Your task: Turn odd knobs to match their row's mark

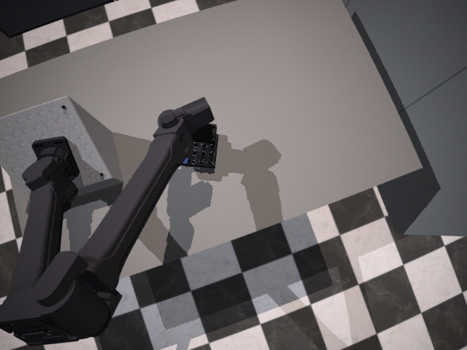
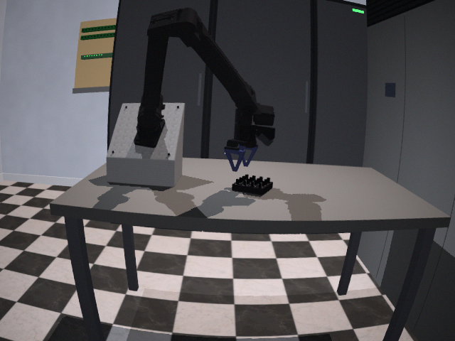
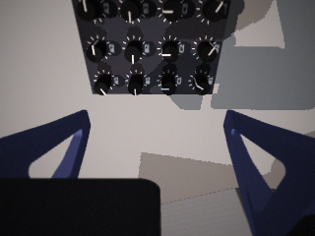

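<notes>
The black knob box (image 2: 249, 184) stands on the grey table; it also shows in the overhead view (image 1: 203, 151), partly under the arm, and at the top of the wrist view (image 3: 150, 46). Three rows of its knobs show in the wrist view, each knob with a white line. In the nearest row the lines of the left knob (image 3: 102, 84) and the right knob (image 3: 201, 83) point differently from the two between them. My gripper (image 2: 240, 160) with blue fingers is open and empty. It hangs above the table just beside the box, its fingertips short of the nearest row.
The arm's grey mounting block (image 2: 146, 146) stands on the table's left part. Dark cabinets (image 2: 279, 73) rise behind the table. The table's front edge (image 2: 249, 222) lies a little in front of the box.
</notes>
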Controlling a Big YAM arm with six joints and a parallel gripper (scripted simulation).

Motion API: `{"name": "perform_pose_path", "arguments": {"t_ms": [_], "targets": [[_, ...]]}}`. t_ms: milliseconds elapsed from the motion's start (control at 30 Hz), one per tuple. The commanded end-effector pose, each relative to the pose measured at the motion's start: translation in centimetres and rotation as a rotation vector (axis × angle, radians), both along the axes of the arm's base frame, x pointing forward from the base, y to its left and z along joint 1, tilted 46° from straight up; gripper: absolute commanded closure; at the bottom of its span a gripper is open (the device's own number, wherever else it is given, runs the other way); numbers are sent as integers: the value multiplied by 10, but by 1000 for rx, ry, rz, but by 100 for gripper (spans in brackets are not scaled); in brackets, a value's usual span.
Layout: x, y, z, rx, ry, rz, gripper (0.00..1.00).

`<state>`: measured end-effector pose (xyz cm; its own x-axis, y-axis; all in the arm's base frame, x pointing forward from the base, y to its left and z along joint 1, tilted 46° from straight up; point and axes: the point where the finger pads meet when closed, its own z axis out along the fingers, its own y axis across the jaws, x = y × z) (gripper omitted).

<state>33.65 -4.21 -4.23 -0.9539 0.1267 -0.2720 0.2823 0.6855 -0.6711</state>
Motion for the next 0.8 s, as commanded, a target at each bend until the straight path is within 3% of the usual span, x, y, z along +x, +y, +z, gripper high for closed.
{"name": "perform_pose_path", "arguments": {"t_ms": [0, 533, 633, 767], "targets": [[8, 14, 7, 12, -48, 26, 0], [8, 14, 7, 11, -40, 35, 0], [13, 16, 5, 3, 4, 72, 0], [16, 21, 2, -16, 123, 170, 0]]}}
